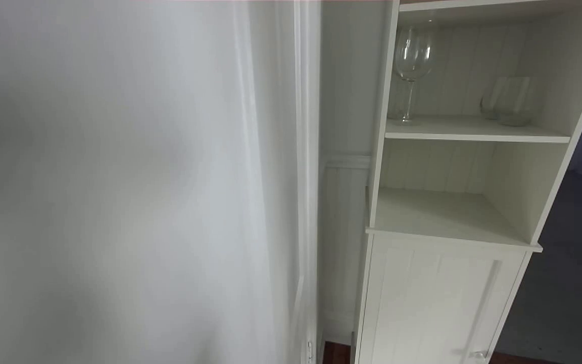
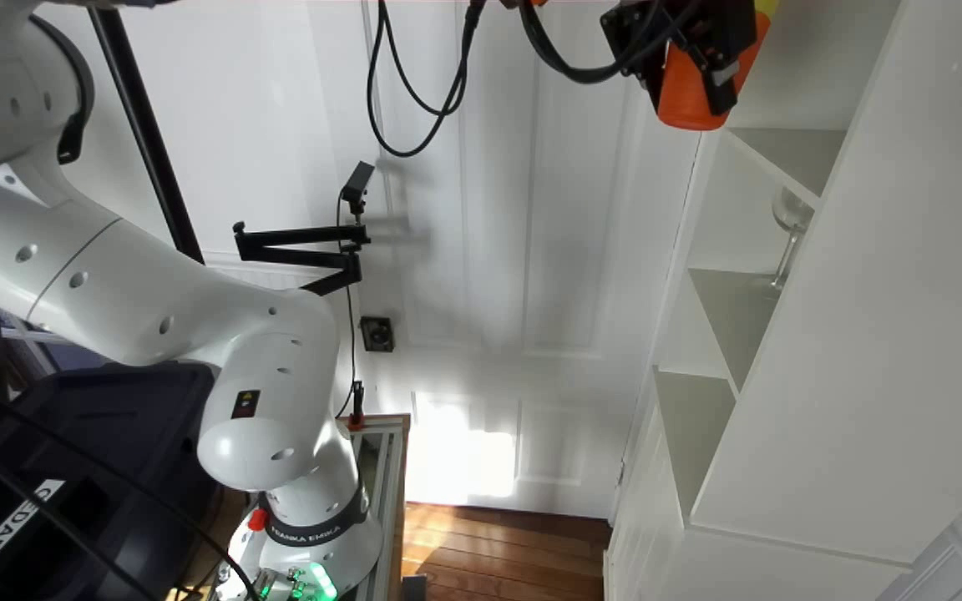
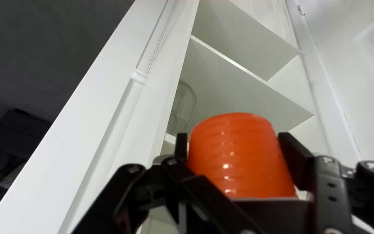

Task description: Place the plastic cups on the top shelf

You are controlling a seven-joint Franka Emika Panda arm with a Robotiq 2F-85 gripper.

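Observation:
An orange plastic cup sits between the black fingers of my gripper in the wrist view. It also shows in an exterior view, held in the air at the cabinet's open front. A yellow piece shows above the cup at the frame's top edge; I cannot tell if it is another cup. My gripper is shut on the orange cup. The top shelf is a white board just below and right of the cup; its edge also shows in an exterior view.
A wine glass and clear tumblers stand on the shelf below the top board. A tumbler shows left of the cup in the wrist view. The cabinet's side panel and the white door flank the shelves.

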